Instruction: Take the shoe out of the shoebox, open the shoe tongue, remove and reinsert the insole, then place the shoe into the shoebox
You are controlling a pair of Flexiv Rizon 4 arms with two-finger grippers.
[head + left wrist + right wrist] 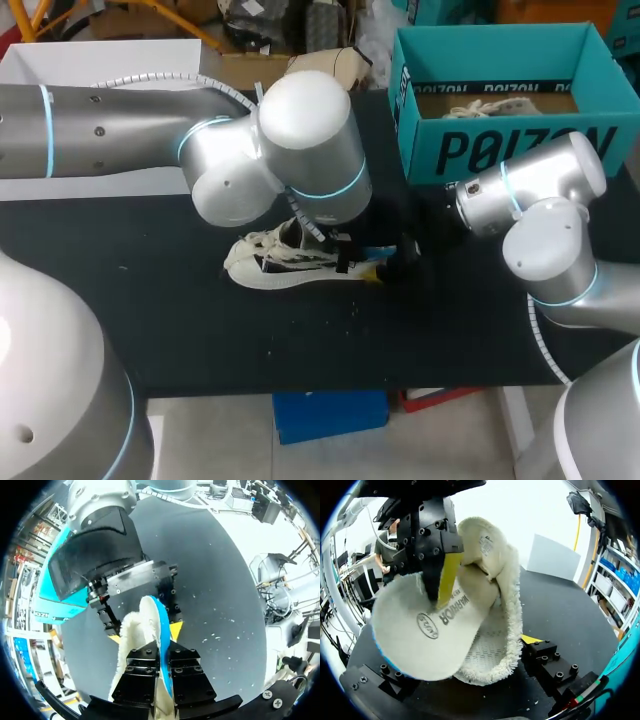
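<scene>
Left wrist view: the left gripper [162, 656] is clenched on the insole [151, 617], white with a blue edge, which runs out ahead from between its fingers [185, 672]. Just past it the fleecy shoe [127, 637] lies on the black table [225, 580], its heel between the yellow tips of the open right gripper [144, 634]. From above, the shoe sits mid-table, toe toward my left. Farthest off, the teal shoebox [500, 150] stands open at the table's far right corner, a second shoe [490, 103] inside.
</scene>
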